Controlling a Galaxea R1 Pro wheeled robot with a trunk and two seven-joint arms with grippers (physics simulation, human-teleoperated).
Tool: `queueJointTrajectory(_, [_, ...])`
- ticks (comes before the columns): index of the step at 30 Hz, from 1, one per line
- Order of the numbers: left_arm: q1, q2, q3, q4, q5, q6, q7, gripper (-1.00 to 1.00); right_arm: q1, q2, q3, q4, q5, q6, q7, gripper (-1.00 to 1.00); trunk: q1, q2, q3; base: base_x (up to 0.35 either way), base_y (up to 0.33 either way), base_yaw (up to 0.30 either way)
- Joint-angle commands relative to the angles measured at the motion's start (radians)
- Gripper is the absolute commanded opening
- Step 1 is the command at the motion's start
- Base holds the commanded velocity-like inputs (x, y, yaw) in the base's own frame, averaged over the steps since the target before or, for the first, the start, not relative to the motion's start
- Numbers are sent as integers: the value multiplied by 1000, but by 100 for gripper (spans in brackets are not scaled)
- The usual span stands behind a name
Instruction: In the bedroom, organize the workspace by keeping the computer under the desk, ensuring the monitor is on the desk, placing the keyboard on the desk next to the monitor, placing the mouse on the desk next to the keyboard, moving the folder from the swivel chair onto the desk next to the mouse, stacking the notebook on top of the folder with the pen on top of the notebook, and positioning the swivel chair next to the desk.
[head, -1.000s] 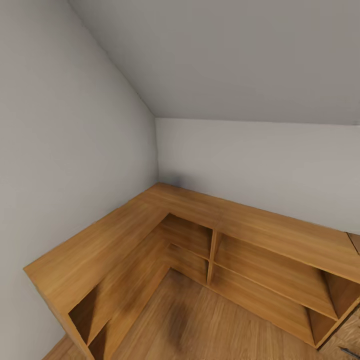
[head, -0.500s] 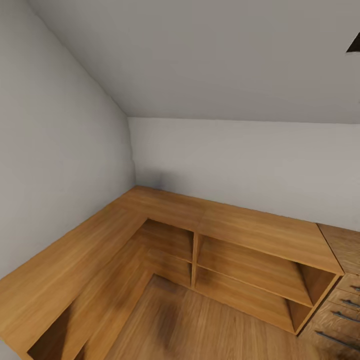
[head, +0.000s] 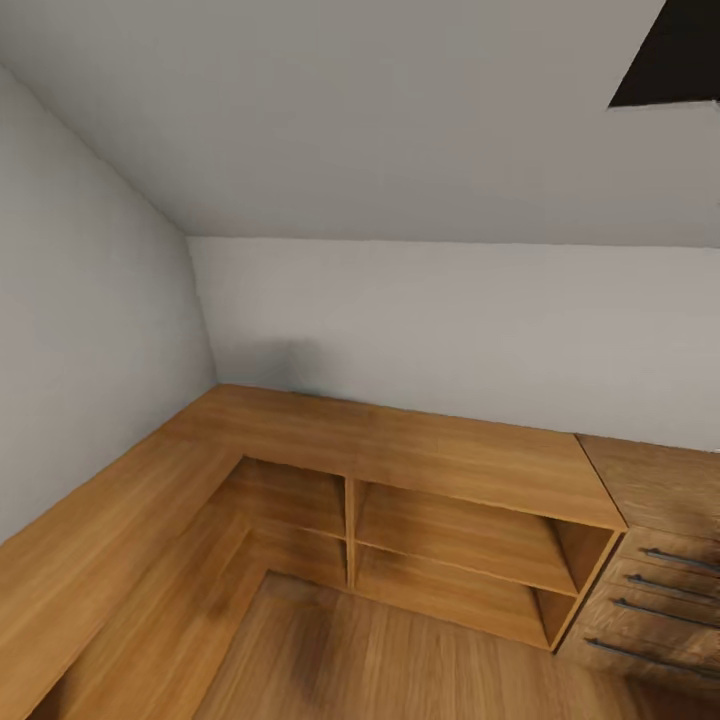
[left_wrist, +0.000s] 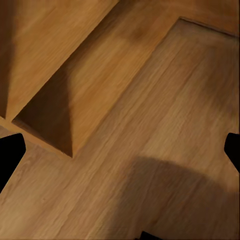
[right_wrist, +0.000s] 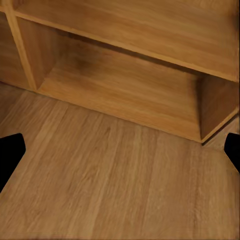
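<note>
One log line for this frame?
phase: in transit | view: corner shelf unit, drawers, wood floor | both end effectors open, empty | task items: unseen

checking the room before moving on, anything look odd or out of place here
Nothing stands out: the L-shaped wooden corner shelf unit looks intact, and the wooden drawer chest with dark bar handles beside it has its drawers shut.

The L-shaped shelf unit (head: 400, 455) is warm honey-brown wood with fine lengthwise grain, darker brown in its shaded compartments; the floor (head: 400, 660) is the same golden-brown wood in long planks, streaked with a soft dark shadow; the drawer unit (head: 650, 560) is a slightly more mottled brown, its handles (head: 660, 612) dark grey; the walls (head: 450, 320) are plain pale grey, the sloped ceiling (head: 380, 110) a shade greyer; a black patch (head: 675, 55) sits in the upper corner.
</note>
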Motion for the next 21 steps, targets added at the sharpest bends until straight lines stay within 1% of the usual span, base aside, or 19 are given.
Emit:
queueJointTrajectory(1, [-1, 0, -9, 0, 0, -1, 9, 100, -1, 0, -8, 1, 11, -2, -4, 100, 1, -1, -1, 318, 0, -299])
queueJointTrajectory(7, [-1, 0, -9, 0, 0, -1, 9, 100, -1, 0, -8, 1, 11, -2, -4, 100, 1, -1, -1, 303, 0, -299])
queueJointTrajectory(12, [0, 0, -9, 0, 1, -1, 11, 100, -1, 0, -8, 2, 11, -2, -4, 100, 1, -1, -1, 94, 0, -300])
queueJointTrajectory(18, [-1, 0, -9, 0, 1, -1, 11, 100, -1, 0, -7, 2, 11, -2, -4, 100, 1, -1, -1, 146, 221, -300])
queueJointTrajectory(21, [-1, 0, -9, 0, 1, -1, 10, 100, -1, -8, -8, 2, 10, -2, -4, 100, 1, -1, -1, 193, 241, -300])
